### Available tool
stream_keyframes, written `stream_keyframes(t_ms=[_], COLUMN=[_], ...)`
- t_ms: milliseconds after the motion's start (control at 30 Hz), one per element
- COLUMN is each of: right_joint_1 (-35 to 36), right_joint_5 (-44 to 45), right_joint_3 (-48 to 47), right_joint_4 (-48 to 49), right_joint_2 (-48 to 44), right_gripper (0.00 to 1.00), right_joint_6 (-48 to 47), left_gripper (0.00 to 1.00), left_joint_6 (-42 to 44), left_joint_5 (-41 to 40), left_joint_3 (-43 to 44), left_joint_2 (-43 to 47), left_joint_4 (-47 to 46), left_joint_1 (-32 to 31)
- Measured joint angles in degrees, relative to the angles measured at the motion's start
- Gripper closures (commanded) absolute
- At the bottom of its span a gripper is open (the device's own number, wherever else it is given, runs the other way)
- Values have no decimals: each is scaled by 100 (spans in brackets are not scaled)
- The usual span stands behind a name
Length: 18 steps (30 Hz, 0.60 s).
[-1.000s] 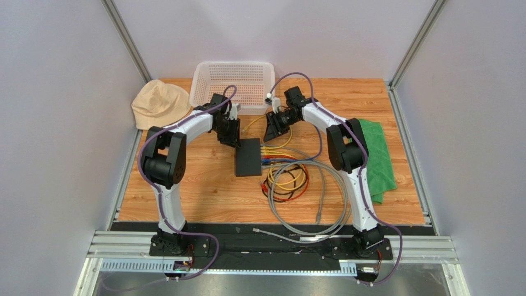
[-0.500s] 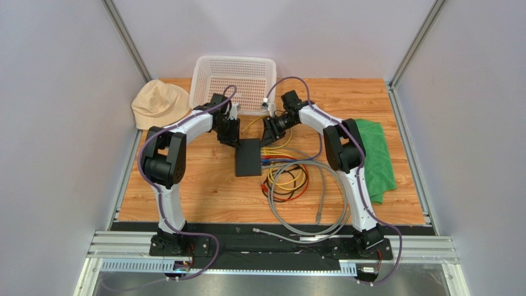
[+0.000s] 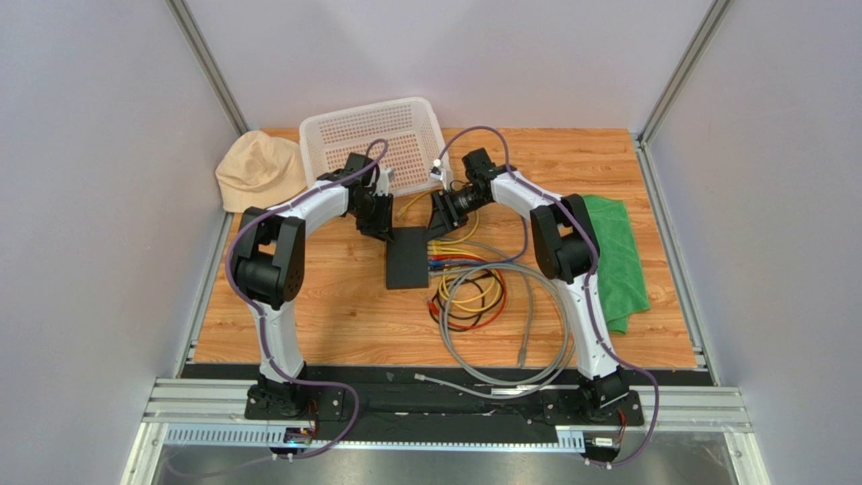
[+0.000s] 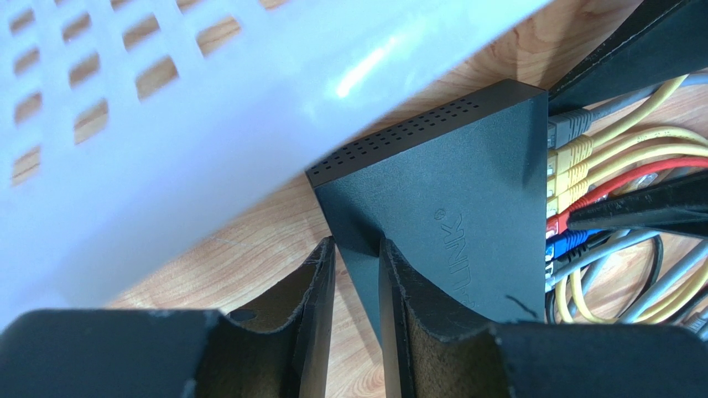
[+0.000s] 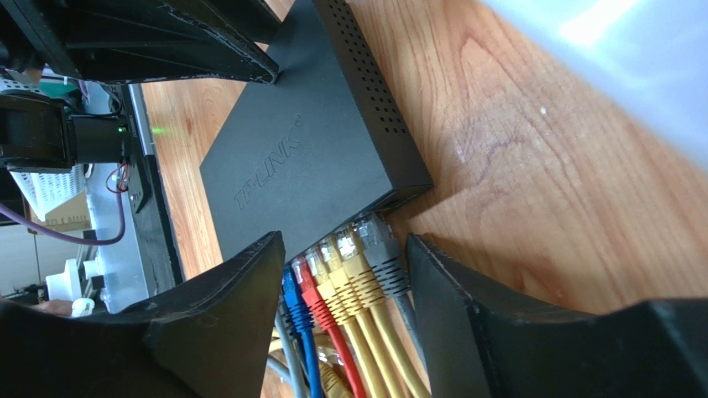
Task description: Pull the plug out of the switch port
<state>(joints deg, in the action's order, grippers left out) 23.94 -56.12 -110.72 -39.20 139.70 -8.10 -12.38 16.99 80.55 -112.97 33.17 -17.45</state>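
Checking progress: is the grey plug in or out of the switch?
In: grey cable plug sits seated in the flat matte-black switch box.

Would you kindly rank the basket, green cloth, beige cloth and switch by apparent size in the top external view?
1. basket
2-3. green cloth and beige cloth: too alike to rank; the right arm hides part of the green one.
4. switch
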Motion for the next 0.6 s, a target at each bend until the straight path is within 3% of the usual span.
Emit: stream_keyframes(t_ms=[167,600], right_joint_1=[0,0], right_joint_5=[52,168], right_joint_3=[57,428], right_joint_4=[52,96], right_joint_2=[-61,-522], right_gripper=[34,24], right_joint_6=[122,140], left_gripper=[64,66], left_joint_6=[63,542], left_joint_5=[-17,-317], left_joint_3=[-20,140], left_joint_2=[11,57], left_joint_4=[-76,-55], left_joint_1=[-17,-33])
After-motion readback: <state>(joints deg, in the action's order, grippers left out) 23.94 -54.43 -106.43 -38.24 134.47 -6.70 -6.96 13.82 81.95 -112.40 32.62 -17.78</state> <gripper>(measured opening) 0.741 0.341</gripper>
